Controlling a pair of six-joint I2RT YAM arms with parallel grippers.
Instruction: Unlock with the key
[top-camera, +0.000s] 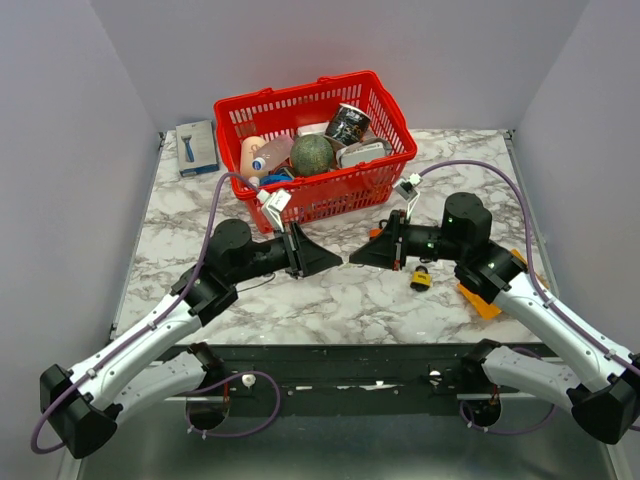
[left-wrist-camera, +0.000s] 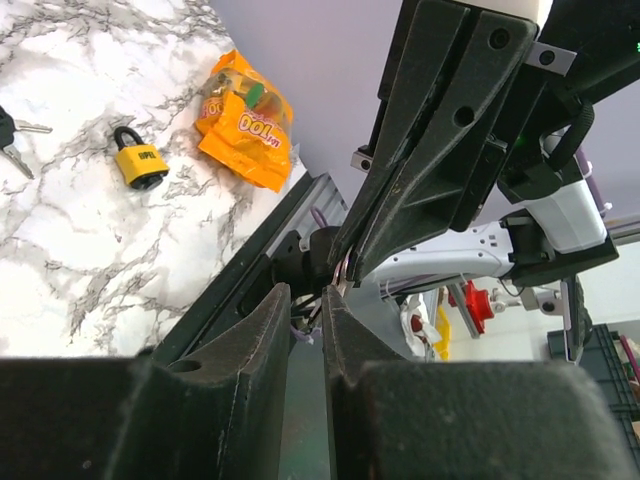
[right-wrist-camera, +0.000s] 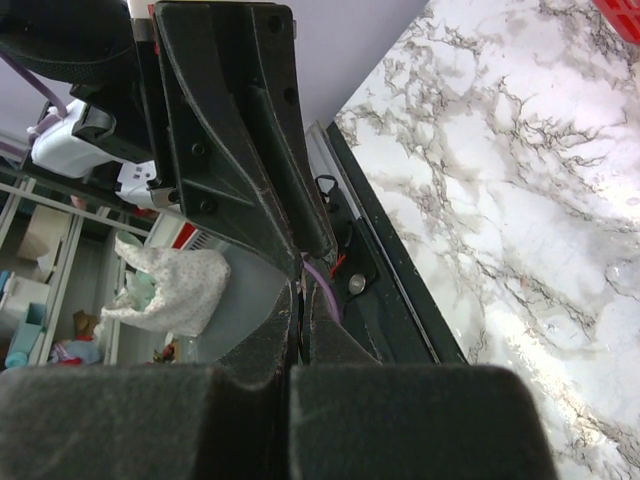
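2 grippers sit nose to nose mid-frame in top view, over the table (top-camera: 300, 300). Left gripper (top-camera: 337, 261): jaws narrow, just a slit, nothing in it. Right gripper (top-camera: 356, 260): jaws fully closed, empty as far as I can see. Padlock (top-camera: 421, 278) lies loose right of centre, by the right arm. Key (left-wrist-camera: 8, 138) lies flat at the left edge of left wrist view, near the padlock. Risks: tips collide, they're that close; flat key slips on pickup; unheld padlock skids when the key pushes in.

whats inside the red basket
The red basket holds a green melon-like ball, a dark printed can, a peach bottle with a white cap, and a clear tub. Whatever lies beneath them is covered.
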